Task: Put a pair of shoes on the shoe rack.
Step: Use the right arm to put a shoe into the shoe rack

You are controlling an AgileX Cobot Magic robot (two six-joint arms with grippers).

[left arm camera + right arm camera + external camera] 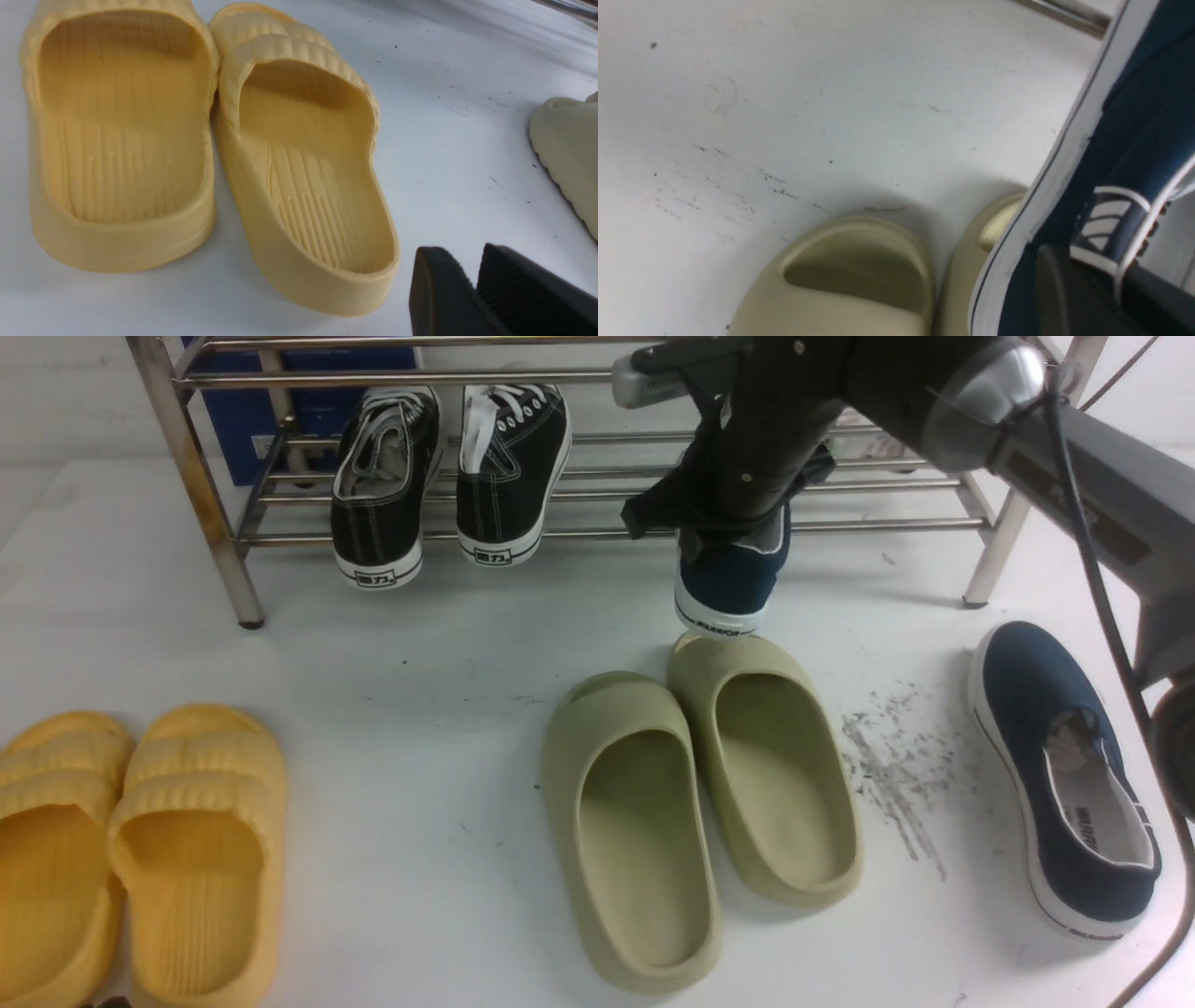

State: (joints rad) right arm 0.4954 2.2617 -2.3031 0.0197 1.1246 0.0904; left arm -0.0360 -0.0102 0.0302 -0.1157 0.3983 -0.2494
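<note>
One navy-blue shoe (733, 581) hangs at the front of the shoe rack (215, 523), to the right of its middle. Its white-soled heel points toward me, just above an olive slide's toe. My right gripper (738, 527) is shut on that shoe's heel wall and hides its front part. In the right wrist view the gripper (1115, 284) pinches the navy shoe (1134, 116), one finger inside and one outside. The other navy shoe (1064, 775) lies on the table at the far right. My left gripper (462, 254) shows only in its wrist view, slightly open and empty beside a yellow slide.
A pair of black lace-up sneakers (448, 476) stands on the rack's lower shelf, left of centre. Two olive slides (700, 803) lie mid-table, and two yellow slides (131, 849) at the near left. Grey scuff marks (887, 765) lie between the olive slides and the loose navy shoe.
</note>
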